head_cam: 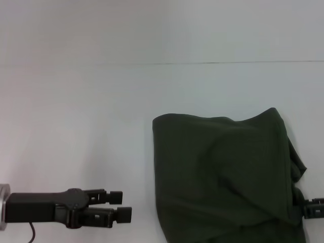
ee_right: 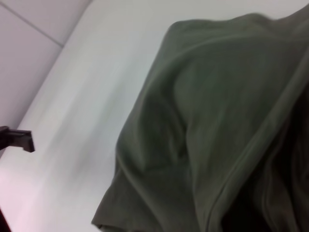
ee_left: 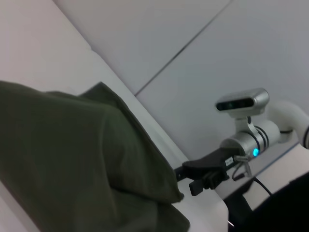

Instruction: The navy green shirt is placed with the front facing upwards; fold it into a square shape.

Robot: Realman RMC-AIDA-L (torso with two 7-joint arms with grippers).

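Note:
The navy green shirt (head_cam: pixel 223 172) lies bunched and folded over on the right half of the white table (head_cam: pixel 76 126), showing only plain green cloth with no lettering. In the left wrist view the shirt (ee_left: pixel 63 154) humps up in loose folds. In the right wrist view the shirt (ee_right: pixel 217 121) fills most of the picture. My right gripper (head_cam: pixel 310 207) sits at the shirt's right edge, partly hidden by the cloth, and the left wrist view shows the right gripper (ee_left: pixel 193 177) touching the hem. My left gripper (head_cam: pixel 121 204) is low at the front left, open and empty, well apart from the shirt.
The table's far edge (head_cam: pixel 202 63) runs across the back with a pale wall behind it. Bare white tabletop stretches to the left of and behind the shirt. A tip of the left gripper (ee_right: pixel 19 139) shows in the right wrist view.

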